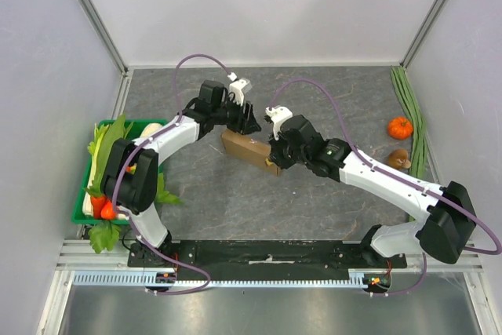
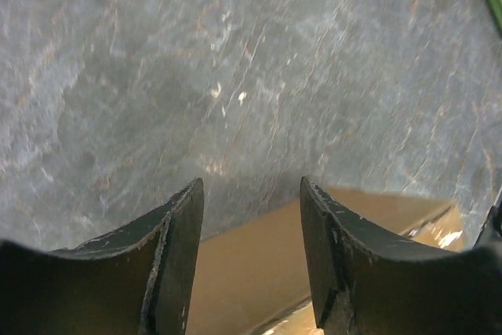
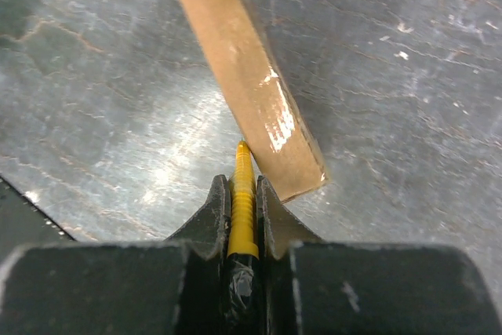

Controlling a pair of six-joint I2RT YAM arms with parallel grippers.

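Observation:
A flat brown cardboard box (image 1: 249, 151) lies on the grey stone-patterned table, between the two arms. My left gripper (image 1: 248, 121) hovers at the box's far end, open; in the left wrist view the box (image 2: 259, 272) shows in the gap between the black fingers (image 2: 176, 249), and I cannot tell whether they touch it. My right gripper (image 1: 276, 156) is at the box's near right corner, shut on a yellow ribbed tool (image 3: 243, 194) with a black handle. The tool's tip rests against the side of the box (image 3: 243, 76).
A green basket (image 1: 81, 213) with leafy greens and red vegetables stands at the left edge. On the right lie an orange round fruit (image 1: 400, 127), a brown item (image 1: 398, 158) and long green stalks (image 1: 412, 115). White walls enclose the table.

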